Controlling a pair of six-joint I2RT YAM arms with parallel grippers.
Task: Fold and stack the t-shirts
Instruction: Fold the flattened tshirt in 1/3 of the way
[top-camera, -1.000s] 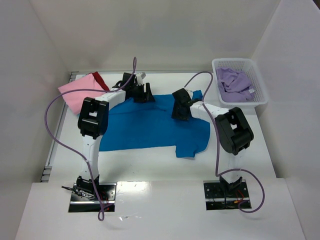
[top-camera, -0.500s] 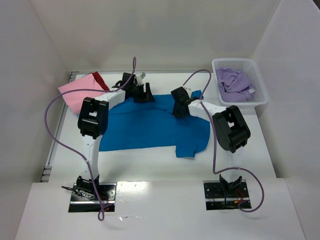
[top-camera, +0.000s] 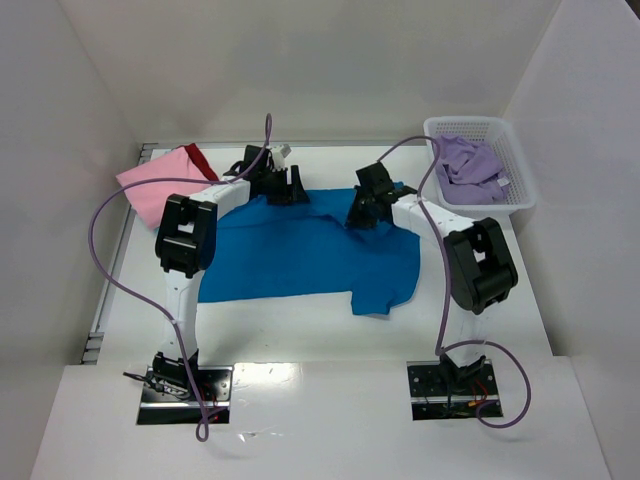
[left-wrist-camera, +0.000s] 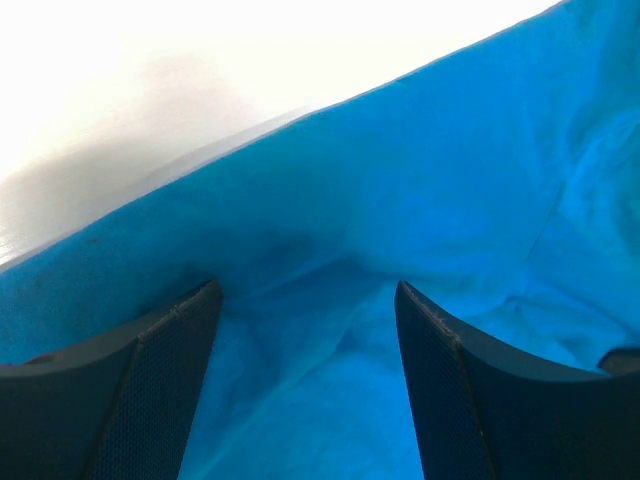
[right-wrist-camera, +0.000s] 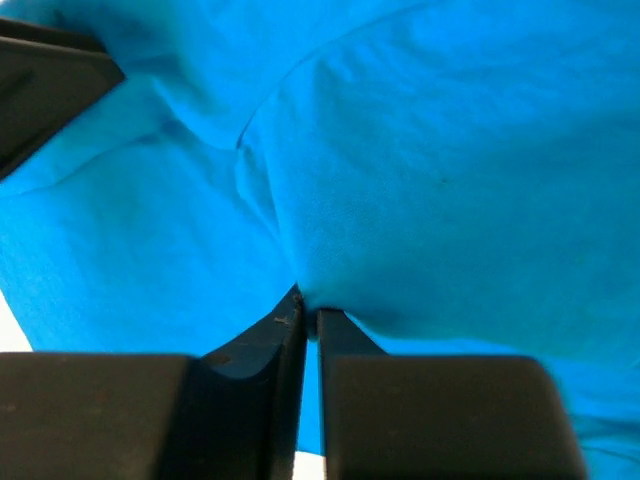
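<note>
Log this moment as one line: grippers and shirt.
left gripper: open, over far edge of bright blue cloth t-shirt | right gripper: shut, pinching a fold of it | shirt: spread out

I see the spread t-shirt (top-camera: 300, 255) lying mid-desk (top-camera: 300, 335). The folded t-shirts (top-camera: 155, 180) sit at the frame's upper left, and the basket (top-camera: 521, 203) at upper right holds a bundled t-shirt (top-camera: 468, 165). The left claw (top-camera: 290, 194) and right claw (top-camera: 362, 217) meet the spread t-shirt's upper edge.

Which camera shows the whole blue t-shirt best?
The top external view: the blue t-shirt lies spread out, nearly all of its outline visible. The left wrist view shows only cloth under the open left gripper; the right wrist view, a fold pinched in the shut right gripper.
</note>
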